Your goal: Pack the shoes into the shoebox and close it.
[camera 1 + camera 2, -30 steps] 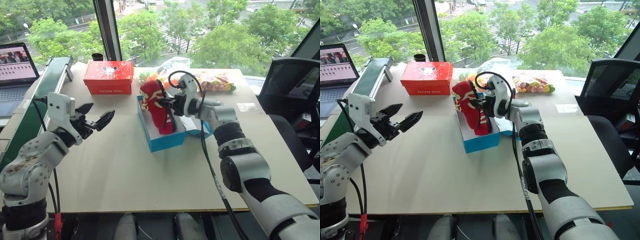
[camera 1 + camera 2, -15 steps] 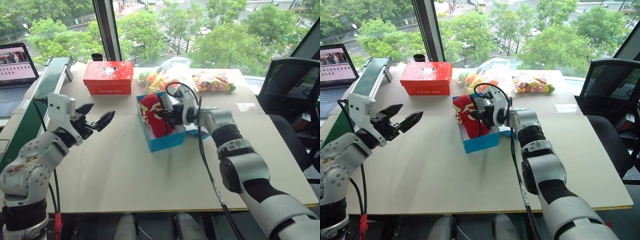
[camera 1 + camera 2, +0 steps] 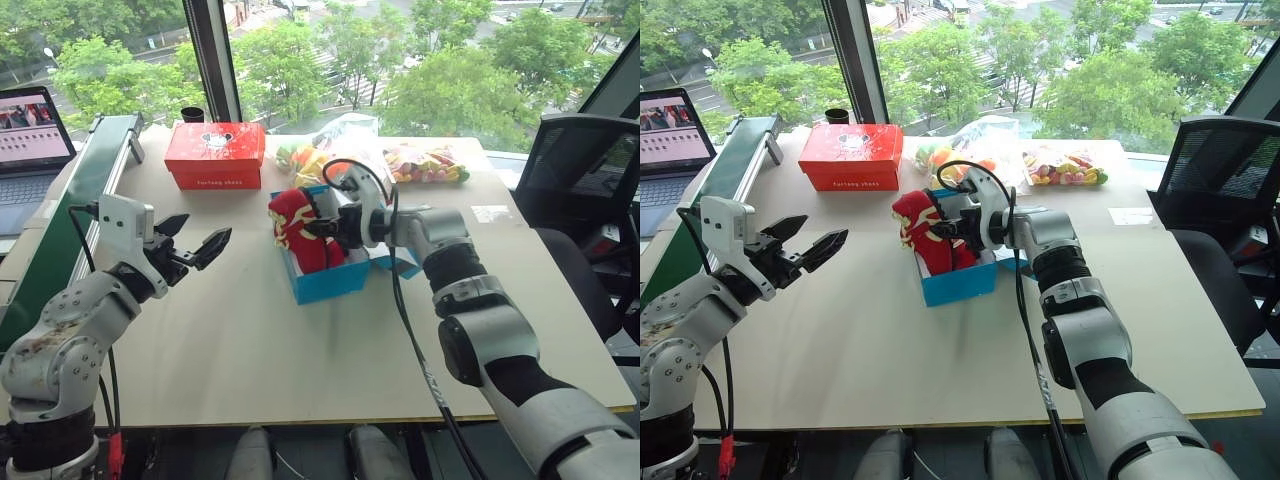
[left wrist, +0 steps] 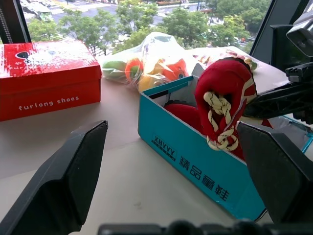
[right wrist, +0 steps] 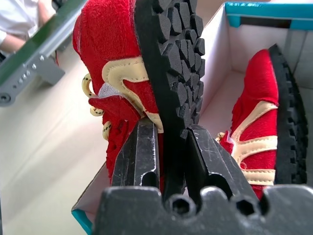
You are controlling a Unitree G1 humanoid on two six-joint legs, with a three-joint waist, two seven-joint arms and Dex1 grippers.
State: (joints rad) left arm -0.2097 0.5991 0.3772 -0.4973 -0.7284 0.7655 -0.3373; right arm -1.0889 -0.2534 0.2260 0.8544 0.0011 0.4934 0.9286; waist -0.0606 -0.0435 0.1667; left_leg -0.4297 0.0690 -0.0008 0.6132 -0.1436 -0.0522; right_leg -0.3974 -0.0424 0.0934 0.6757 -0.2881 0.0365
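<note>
While the right gripper (image 3: 322, 226) is straddling the sole of the second shoe (image 3: 295, 232), propped on end in the shoebox (image 3: 330, 283) beside its mate (image 5: 264, 117), it should be laying it flat; left gripper (image 3: 196, 248) is idling, spread wide.

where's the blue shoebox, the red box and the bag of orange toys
blue shoebox (image 4: 195, 171), left wrist view, printed side wall
red box (image 3: 217, 141), left eye view, lid top
bag of orange toys (image 4: 146, 63), left wrist view, clear bag's front

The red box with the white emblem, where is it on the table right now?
In the left eye view the red box sits at the far left of the table, near the window, left of the bagged toys and beyond the blue shoebox.
</note>
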